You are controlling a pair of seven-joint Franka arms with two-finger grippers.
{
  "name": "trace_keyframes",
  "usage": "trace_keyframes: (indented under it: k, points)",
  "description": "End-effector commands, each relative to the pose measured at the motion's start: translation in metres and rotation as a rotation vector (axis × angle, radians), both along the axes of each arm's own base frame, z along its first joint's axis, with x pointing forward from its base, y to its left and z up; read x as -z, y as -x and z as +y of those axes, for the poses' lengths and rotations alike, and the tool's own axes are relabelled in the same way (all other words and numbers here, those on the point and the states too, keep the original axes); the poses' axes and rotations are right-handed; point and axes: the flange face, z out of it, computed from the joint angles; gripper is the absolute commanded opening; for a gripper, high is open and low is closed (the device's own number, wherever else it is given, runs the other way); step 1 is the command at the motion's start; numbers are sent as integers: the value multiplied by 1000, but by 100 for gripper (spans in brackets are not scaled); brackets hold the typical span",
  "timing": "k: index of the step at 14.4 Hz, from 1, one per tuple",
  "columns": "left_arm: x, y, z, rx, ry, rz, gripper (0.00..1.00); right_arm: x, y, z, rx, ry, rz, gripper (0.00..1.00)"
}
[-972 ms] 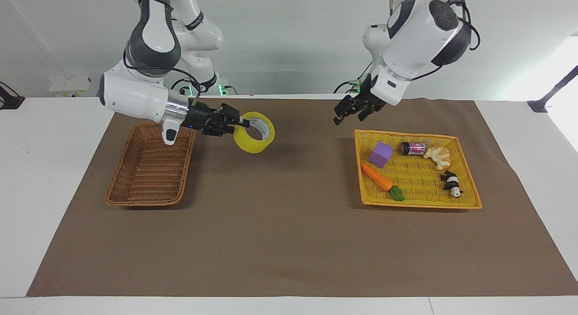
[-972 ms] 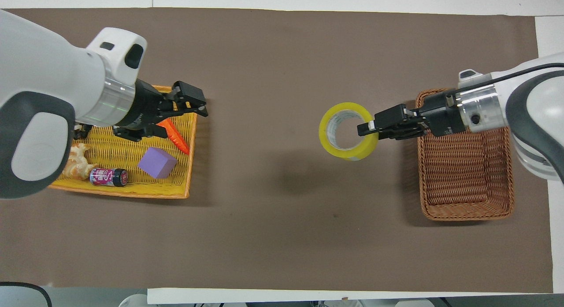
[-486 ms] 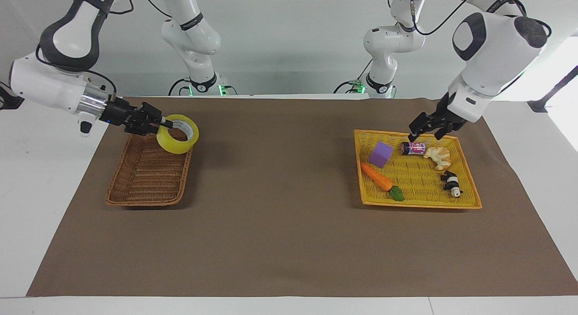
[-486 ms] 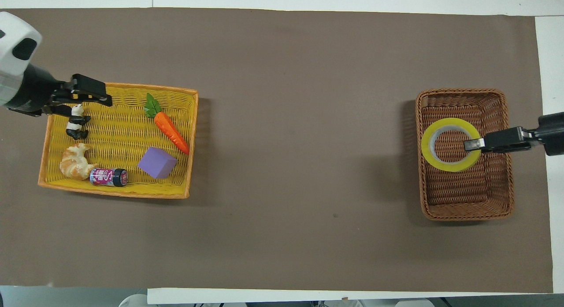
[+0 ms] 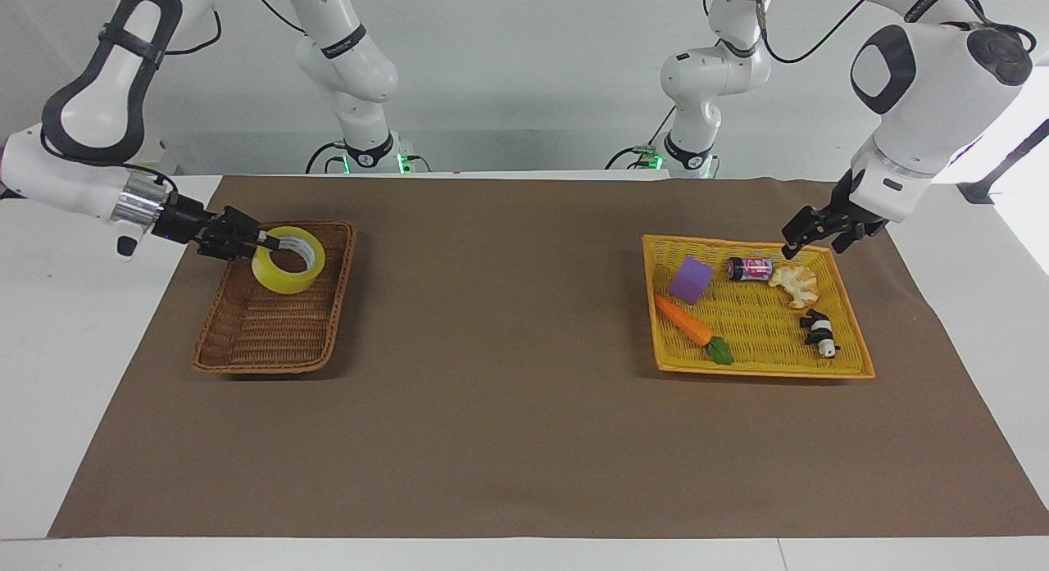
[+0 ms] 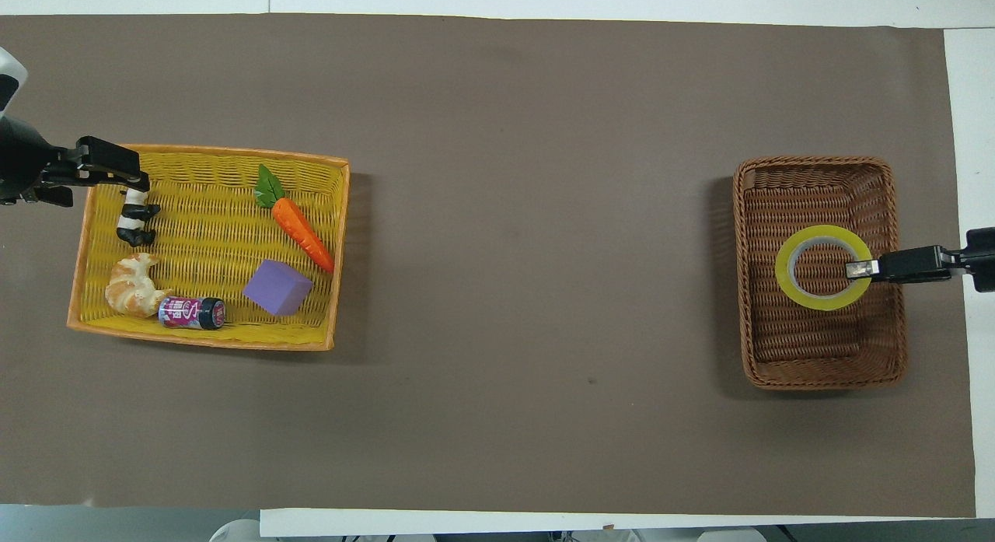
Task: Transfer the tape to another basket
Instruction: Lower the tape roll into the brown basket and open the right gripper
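While the right gripper (image 5: 264,243) clamps its fingers on the wall of the tape (image 5: 288,260), the roll hangs tilted over the basket (image 5: 238,350), above the end nearer the robots; half a second back it was only over the basket's rim on the side toward the left arm, and a second back it was out over the bare mat, so it has now come fully over the basket and dropped lower; whether it touches the weave yet cannot be told; judged from this, the carry is nearly done, leaving only a short lowering and a release; the left gripper (image 5: 811,237) has drawn away toward its own end of the counter and now hovers over the corner of the yellow tray (image 5: 762,366), whose toys lie undisturbed; its fingers are wide apart; that arm waits
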Motion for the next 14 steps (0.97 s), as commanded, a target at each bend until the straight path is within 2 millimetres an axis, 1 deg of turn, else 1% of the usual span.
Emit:
trace_keyframes:
  k: [1,2,3,4,6,7,8,9,10,11,13,14]
  points:
    - [-3,9,0,7,-26,8,99,16,1,-4,-23,-2,-16,0]
    - [-3,9,0,5,-26,8,99,29,2,-4,-45,-11,-22,0]
    - [-3,9,0,4,-26,6,99,37,4,-6,-56,-17,-29,0]
    - [-4,9,4,-2,-26,3,99,40,5,-8,-58,-2,-33,0]
    - [-4,7,17,-27,-26,-1,99,45,7,-8,-72,29,-30,0]
    - [-4,7,17,-27,-26,4,99,50,10,-8,-75,38,-31,0]
    - [-5,8,15,-24,-26,5,99,51,11,-8,-82,43,-38,4]
    - [-6,9,11,-19,-28,4,99,51,11,-8,-87,49,-34,24]
    - [-6,9,8,-11,-28,3,99,51,11,-8,-88,53,-33,64]
    - [-6,9,7,-9,-30,2,99,51,11,-11,-80,60,-34,100]
    - [-6,9,12,-8,-36,2,99,48,9,-13,-80,65,-39,100]
    - [-6,10,11,-6,-36,10,99,44,5,-11,-85,70,-45,100]
